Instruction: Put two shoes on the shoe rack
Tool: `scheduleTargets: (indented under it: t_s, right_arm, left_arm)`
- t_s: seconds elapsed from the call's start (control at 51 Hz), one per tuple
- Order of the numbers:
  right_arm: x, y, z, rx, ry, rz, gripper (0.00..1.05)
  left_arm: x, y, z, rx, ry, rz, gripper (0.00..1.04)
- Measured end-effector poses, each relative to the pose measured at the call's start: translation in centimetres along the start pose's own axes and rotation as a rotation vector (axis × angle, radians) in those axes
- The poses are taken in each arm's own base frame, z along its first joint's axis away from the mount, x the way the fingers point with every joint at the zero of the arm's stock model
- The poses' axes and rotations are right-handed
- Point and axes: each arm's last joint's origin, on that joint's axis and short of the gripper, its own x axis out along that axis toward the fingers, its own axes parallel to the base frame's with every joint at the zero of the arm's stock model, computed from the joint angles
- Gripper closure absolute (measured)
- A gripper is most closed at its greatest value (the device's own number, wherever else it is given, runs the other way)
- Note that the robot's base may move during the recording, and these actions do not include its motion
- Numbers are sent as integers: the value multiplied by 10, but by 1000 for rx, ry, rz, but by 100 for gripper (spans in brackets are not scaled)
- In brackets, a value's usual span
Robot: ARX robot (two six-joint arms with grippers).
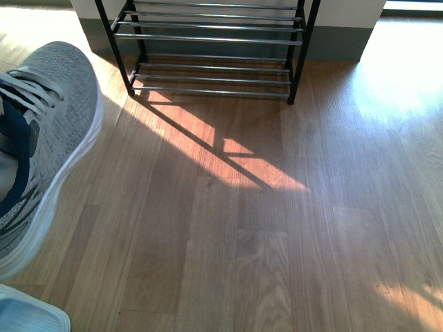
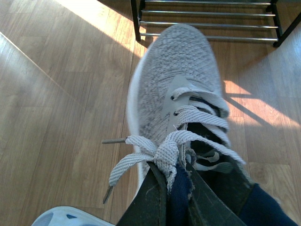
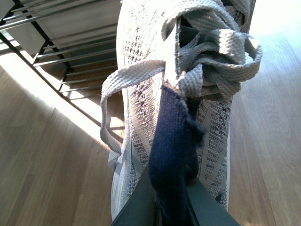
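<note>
Left claw clamped shut on navy tongue of grey knit sneaker, toe toward shoe rack: black frame, thin chrome rods. Right claw likewise pinches second sneaker. Pale blue slide on plank floor.

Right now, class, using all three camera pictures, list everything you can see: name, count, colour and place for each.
sneakers: two, grey knit with white soles and navy lining; one held at the left of the front view, the other shown only in the right wrist view.
slide: one, pale blue, near-left corner of the front view, partly cut off.
shoe rack: one, black frame with silver rods, ahead against the wall, its visible tiers bare.
floor: brown wood planks with sun patches.
left gripper: one, dark, shut on a sneaker's navy lining.
right gripper: one, dark, shut on the other sneaker's navy lining.
</note>
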Motion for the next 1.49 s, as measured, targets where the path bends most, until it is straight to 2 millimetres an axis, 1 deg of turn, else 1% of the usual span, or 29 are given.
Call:
scheduleTargets:
  t_s: [0.765, 1.49]
  right_arm:
    - [0, 0, 0, 0, 2, 7, 103]
    - [0, 0, 0, 0, 0, -2, 103]
  left_arm:
    - [0, 1, 0, -1, -2, 21, 103]
    - [0, 0, 0, 2, 1, 4, 103]
